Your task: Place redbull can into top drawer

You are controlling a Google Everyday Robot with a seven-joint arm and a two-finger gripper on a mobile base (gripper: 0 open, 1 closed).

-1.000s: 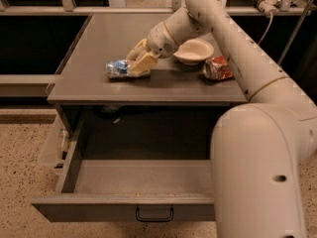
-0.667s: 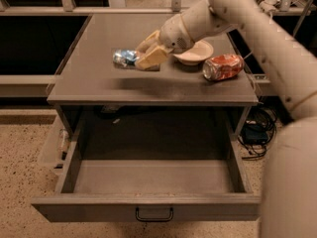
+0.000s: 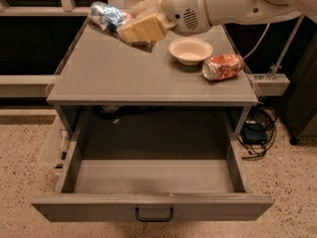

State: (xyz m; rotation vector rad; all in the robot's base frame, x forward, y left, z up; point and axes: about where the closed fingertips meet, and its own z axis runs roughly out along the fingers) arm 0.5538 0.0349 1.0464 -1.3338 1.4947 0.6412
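My gripper (image 3: 130, 25) is high over the left back part of the grey cabinet top (image 3: 114, 73), well clear of it. Its tan fingers (image 3: 143, 29) are shut on the redbull can (image 3: 105, 18), a slim silver and blue can held on its side, sticking out to the left. The top drawer (image 3: 148, 205) is pulled wide open below the cabinet top. It has a small black handle (image 3: 154, 215) at the middle of its front panel and nothing inside.
A cream bowl (image 3: 190, 50) stands on the cabinet top at the right back. An orange-red can (image 3: 222, 66) lies on its side next to it. Cables (image 3: 257, 128) lie on the speckled floor to the right.
The gripper has lifted the redbull can off the cabinet top and now holds it high in the air. The view has not changed.
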